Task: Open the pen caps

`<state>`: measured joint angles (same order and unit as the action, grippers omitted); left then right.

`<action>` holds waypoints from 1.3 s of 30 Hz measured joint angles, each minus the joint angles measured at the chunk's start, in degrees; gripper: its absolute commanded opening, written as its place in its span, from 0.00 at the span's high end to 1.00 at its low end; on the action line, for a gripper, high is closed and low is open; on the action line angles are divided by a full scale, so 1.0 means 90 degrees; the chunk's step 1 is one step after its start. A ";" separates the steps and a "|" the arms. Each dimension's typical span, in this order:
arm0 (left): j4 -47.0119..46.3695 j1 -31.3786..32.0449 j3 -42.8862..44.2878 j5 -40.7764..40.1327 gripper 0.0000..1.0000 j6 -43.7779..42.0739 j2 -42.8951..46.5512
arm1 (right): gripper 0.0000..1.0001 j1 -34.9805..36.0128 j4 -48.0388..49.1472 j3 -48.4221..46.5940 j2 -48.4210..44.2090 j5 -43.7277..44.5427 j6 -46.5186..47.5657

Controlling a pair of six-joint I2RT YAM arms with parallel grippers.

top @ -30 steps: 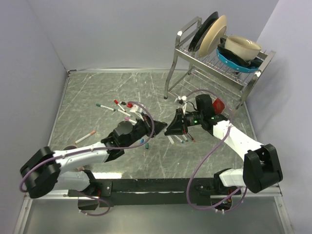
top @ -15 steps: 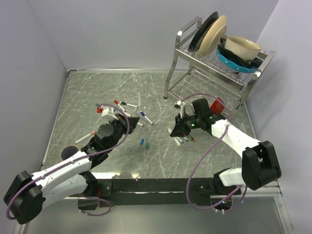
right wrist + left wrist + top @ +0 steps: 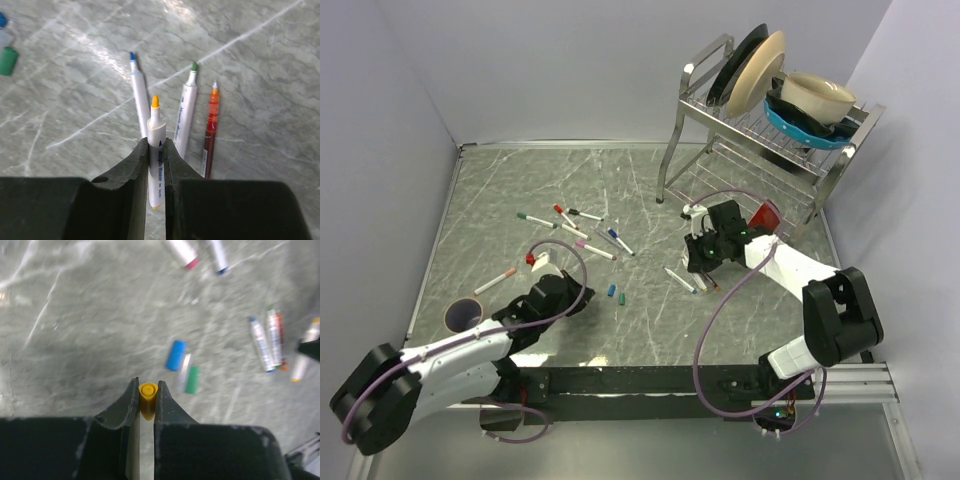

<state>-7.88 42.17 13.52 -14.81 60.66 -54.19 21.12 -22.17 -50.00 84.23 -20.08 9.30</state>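
The top camera gives me bright, even overhead light, soft shadows under the dish rack (image 3: 750,130) and pale sheen on the glossy counter (image 3: 520,190). On the left wrist view the pens (image 3: 181,250) at the top edge smear out of focus, glare whitens the upper left corner, and the left hand (image 3: 147,400) reads near-black. The right wrist view is crisper, with glare near its top and the right hand (image 3: 156,147) equally dark below.
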 measured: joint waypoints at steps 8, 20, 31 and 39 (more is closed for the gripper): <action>-0.0299 0.0000 0.0117 0.0284 0.85 -0.0022 -0.1137 | 0.91 0.0015 -0.0114 -0.0194 0.0330 0.0284 0.0119; -0.0442 0.0000 0.0699 0.0430 0.63 -0.0282 -0.1982 | 0.78 0.0185 -0.0257 -0.0301 0.0583 0.0461 0.0267; -0.0342 0.0000 0.0789 0.0430 0.43 -0.0338 -0.1902 | 0.75 0.0238 -0.0338 -0.0333 0.0593 0.0466 0.0294; 0.0012 -0.0036 0.0794 0.0095 0.18 -0.0447 -0.1328 | 0.71 0.0240 -0.0359 -0.0374 0.0593 0.0466 0.0328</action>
<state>-7.77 41.85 20.67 -13.96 56.64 -66.15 23.29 -25.41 -53.36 89.56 -15.88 12.25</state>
